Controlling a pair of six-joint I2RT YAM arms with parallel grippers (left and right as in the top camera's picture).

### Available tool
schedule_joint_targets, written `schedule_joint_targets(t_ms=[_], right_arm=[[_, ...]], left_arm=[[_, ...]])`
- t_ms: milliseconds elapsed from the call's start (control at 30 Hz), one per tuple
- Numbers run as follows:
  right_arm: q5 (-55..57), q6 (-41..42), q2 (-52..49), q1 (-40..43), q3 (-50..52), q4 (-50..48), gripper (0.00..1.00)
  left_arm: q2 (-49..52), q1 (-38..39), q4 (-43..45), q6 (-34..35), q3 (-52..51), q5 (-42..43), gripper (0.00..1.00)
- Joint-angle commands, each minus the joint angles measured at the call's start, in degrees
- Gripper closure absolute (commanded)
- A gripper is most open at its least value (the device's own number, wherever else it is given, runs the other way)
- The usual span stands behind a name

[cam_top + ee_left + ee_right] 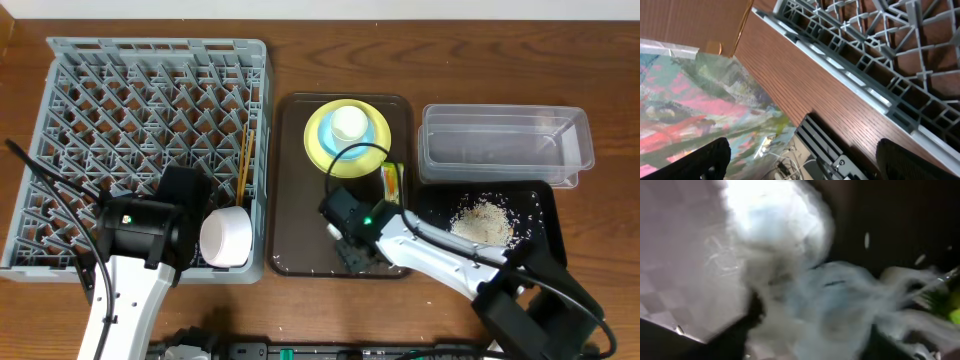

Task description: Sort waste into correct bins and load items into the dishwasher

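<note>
The grey dish rack (120, 130) fills the left; its front edge shows in the left wrist view (890, 75). Wooden chopsticks (245, 160) lie along its right side and a white bowl (225, 237) sits at its front right corner. My left gripper (185, 250) (805, 160) is open and empty beside that bowl. A yellow plate (320, 148) holds a light blue bowl (368, 128) with a white cup (348, 122). My right gripper (350, 245) (815, 330) is low on the tray, its fingers apart around the blurred white tissue (805, 295). The snack wrapper (390, 180) lies nearby.
The dark brown serving tray (295, 200) sits in the middle. The clear tub (505, 145) stands at the back right. The black tray (535, 205) in front of it holds whitish crumbs (483, 222). The table's front edge is close below the left gripper.
</note>
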State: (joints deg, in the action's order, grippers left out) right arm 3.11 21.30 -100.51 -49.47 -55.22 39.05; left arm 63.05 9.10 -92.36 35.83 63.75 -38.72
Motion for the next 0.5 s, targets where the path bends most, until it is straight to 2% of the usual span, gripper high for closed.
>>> schedule_joint_targets(t_ms=[0, 133, 267, 467], right_arm=[[0.81, 0.94, -3.26, -0.42, 0.79, 1.53, 0.99], [-0.59, 0.24, -0.87, -0.42, -4.59, 8.26, 0.99], [-3.02, -4.70, 6.19, -0.42, -14.19, 16.57, 0.99], [-2.95, -6.38, 17.16, -0.26, -18.21, 15.32, 0.99]], left_arm=[[-0.15, -0.20, -4.22, 0.46, 0.11, -0.20, 0.06], [-0.15, -0.20, -4.22, 0.46, 0.11, -0.20, 0.07], [-0.15, -0.20, -4.22, 0.46, 0.11, -0.20, 0.07], [-0.15, -0.20, -4.22, 0.46, 0.11, -0.20, 0.06]])
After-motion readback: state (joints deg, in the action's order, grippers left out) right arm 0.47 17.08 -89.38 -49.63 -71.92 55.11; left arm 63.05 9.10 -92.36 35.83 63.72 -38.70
